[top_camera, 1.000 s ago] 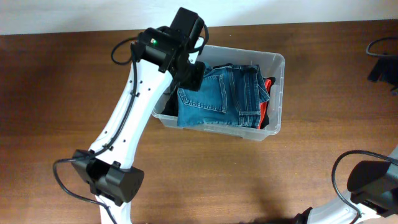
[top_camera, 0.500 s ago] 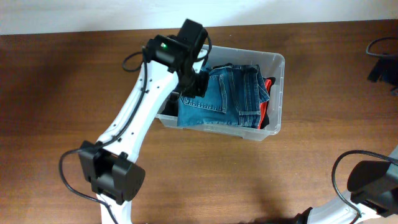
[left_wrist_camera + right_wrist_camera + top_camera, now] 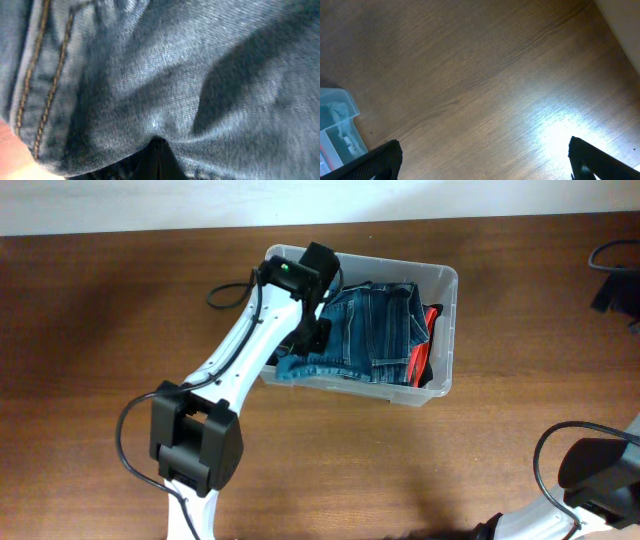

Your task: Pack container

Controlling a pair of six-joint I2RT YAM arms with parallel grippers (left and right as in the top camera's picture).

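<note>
The work surface is a dark brown wooden table with a strip of white wall along its far edge.

The left gripper is down inside the left end of the container, pressed into folded blue denim jeans. Its wrist camera shows denim at very close range, with orange seam stitching at the left. This claw is clenched. The white left arm reaches in over the container's left wall.

The large clear rectangular plastic container has rounded corners and a rolled rim. It sits on the table toward the far side and is slightly skewed. The jeans fill most of it and are bunched at its near left corner. A red-orange item stands against its right end, with black fabric below that.

The right gripper is released, with its dark fingertips spread wide over bare wood and nothing between them. A corner of the container shows at the left of that view.
</note>
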